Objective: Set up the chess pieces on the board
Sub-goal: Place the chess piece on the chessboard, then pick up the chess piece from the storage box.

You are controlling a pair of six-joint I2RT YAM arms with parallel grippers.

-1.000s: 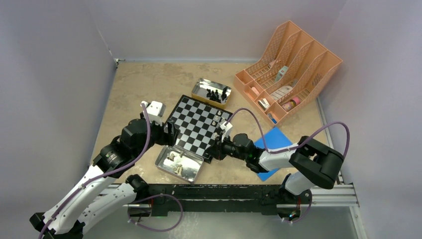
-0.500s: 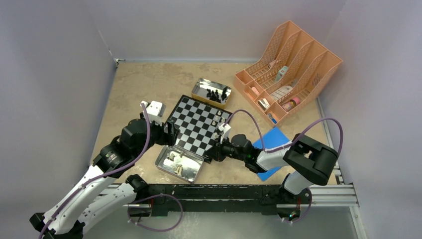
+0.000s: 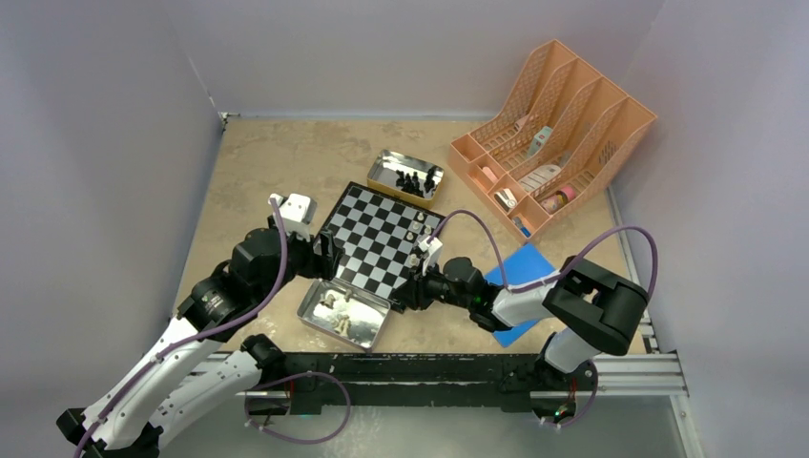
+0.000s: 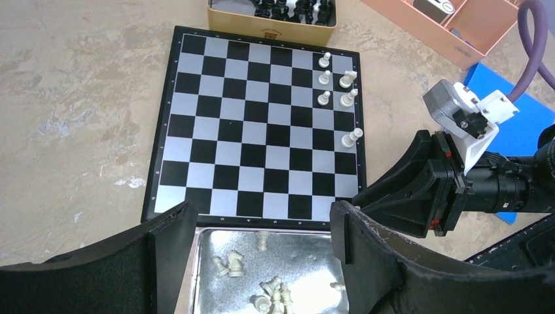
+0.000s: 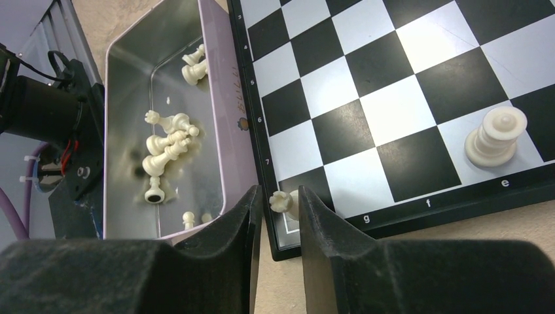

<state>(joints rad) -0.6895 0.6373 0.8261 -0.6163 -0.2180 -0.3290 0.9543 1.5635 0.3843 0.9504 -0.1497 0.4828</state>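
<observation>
Right gripper (image 5: 280, 196) sits low at the corner of the flat black-and-white checkered board (image 5: 366, 98). A small cream-white chess piece (image 5: 286, 203) stands between its fingers on the corner square, judged its back-rank place. The fingers flank it closely; gripping or clear, cannot tell. Left gripper (image 4: 262, 212) has fingers wide apart and empty. Beneath them are the shiny metal tin (image 4: 304, 261) and loose cream pieces (image 4: 275, 291), judged the next pick.
</observation>
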